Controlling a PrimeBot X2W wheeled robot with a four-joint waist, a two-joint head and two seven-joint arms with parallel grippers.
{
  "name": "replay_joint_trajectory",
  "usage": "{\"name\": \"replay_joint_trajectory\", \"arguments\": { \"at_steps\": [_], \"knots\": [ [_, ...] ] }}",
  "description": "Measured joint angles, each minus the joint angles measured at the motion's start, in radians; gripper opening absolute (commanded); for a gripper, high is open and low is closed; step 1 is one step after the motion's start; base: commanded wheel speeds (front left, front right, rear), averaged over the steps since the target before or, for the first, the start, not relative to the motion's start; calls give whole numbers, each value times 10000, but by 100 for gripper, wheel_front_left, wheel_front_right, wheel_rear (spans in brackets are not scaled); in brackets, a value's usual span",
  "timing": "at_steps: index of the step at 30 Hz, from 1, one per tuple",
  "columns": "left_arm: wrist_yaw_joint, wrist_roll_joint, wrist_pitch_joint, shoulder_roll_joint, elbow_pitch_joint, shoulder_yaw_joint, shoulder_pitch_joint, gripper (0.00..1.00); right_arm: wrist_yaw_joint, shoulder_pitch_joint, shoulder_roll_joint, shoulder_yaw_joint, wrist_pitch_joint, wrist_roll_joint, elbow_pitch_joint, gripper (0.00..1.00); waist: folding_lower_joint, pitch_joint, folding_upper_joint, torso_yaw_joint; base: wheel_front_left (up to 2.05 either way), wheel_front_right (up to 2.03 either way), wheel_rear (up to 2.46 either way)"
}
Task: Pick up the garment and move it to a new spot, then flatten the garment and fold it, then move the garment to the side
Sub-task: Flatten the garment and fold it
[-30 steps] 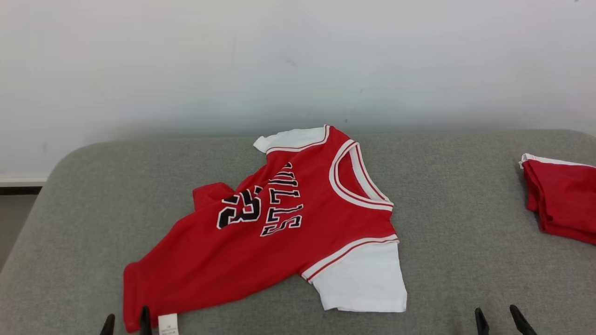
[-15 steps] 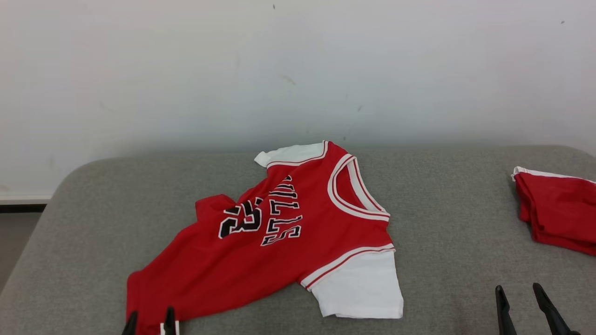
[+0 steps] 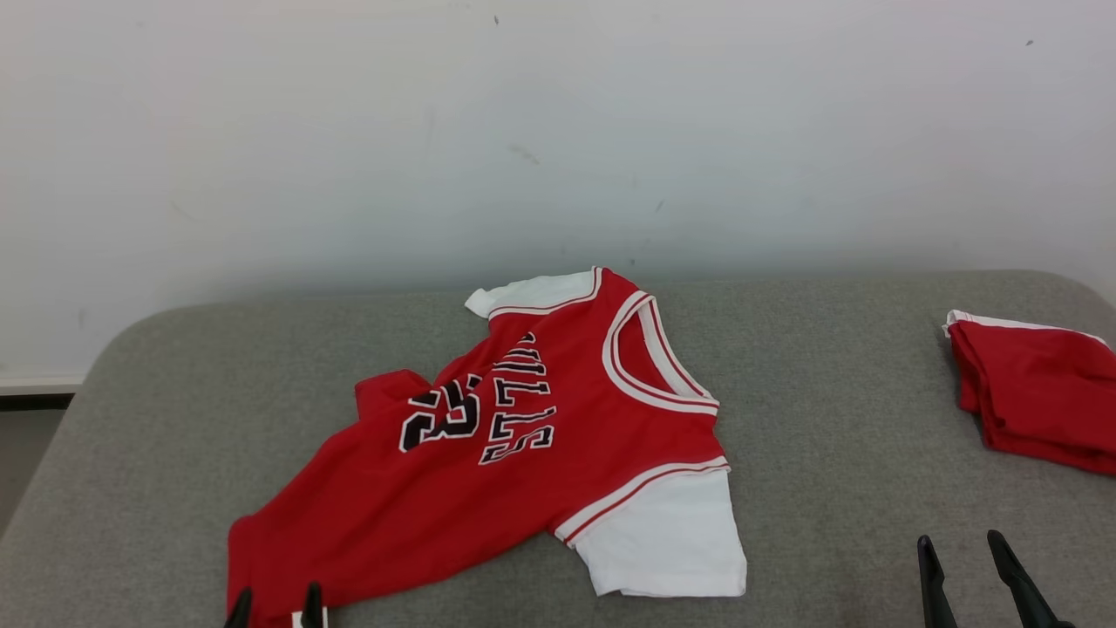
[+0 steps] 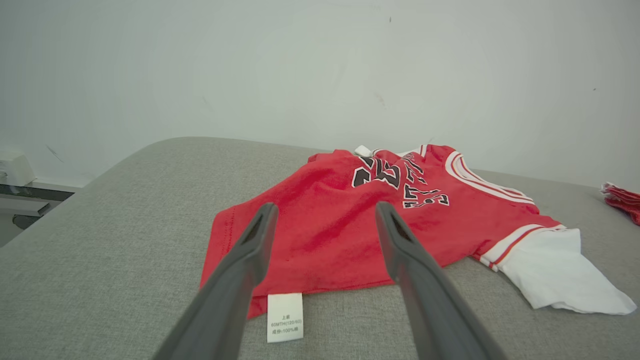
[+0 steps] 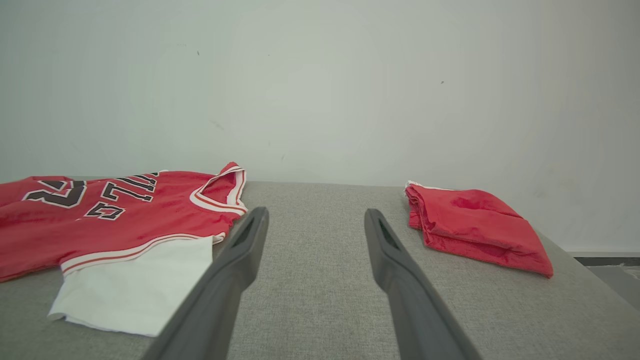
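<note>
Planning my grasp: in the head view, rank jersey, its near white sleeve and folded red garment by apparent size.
1. jersey
2. near white sleeve and folded red garment: look alike; the garment runs off frame, so unranked.

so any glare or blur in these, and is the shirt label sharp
Head view: soft even light, no glare, shirt sharp, hardly any shadow. Left wrist view: label in focus, its small print barely legible; wall darkens toward the corners. Right wrist view: folded red cloth clear, no glare.
</note>
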Motion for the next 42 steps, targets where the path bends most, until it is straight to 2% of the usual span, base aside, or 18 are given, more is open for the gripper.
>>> {"name": "replay_joint_trajectory", "arguments": {
  "at_steps": [14, 17, 22, 30, 34, 42],
  "knots": [
    [-251, -4, 0, -8, 182, -349, -56, 100, 0, 7, 63, 144, 0, 207, 38, 100, 0, 61, 0, 17, 0, 0, 0],
    [-265, 314, 0, 12, 387, -472, -116, 100, 0, -105, 52, 428, 0, 405, 54, 100, 0, 91, 0, 51, 0, 0, 0],
    [-291, 838, 4, 523, 1753, -658, -277, 100, 0, -467, -491, 1595, 35, 928, 746, 100, 0, 136, 0, 149, 0, 0, 0],
    [-100, 1302, 874, 1402, 2857, -658, -1273, 100, 0, -1502, -1287, 3039, 1450, 1691, 1513, 100, 0, 453, 0, 281, 0, 0, 0],
    [-102, 1616, 1264, 1762, 3292, -888, -1696, 100, 0, -1781, -1369, 3469, 2094, 1881, 2023, 100, 0, 637, 0, 390, 0, 0, 0],
    [-132, 2123, 1356, 2167, 3708, -1415, -2615, 100, 0, -2309, -1271, 3741, 2130, 2176, 2596, 100, 1, 1099, 0, 565, 0, 0, 0]
  ]
}}
